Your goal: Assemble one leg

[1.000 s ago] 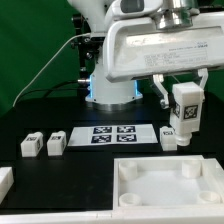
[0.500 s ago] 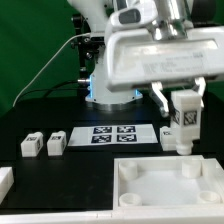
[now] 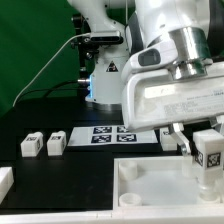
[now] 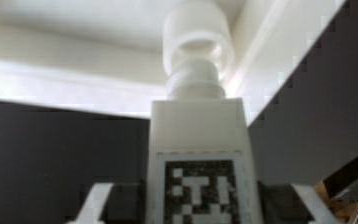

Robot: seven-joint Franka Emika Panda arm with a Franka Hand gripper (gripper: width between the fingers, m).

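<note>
Sitting off the tray (image 3: 150,190) toward the exterior view's left are two spare blocks (image 3: 42,144). Above the tray's corner on that view's right, the gripper (image 3: 206,150) pinches the leg (image 3: 210,160); blur hides alignment, so its tip may jam on the rim.

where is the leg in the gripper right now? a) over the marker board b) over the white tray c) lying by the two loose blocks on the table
b: the gripper holds the leg upright above the tray, toward the exterior view's right.
</note>
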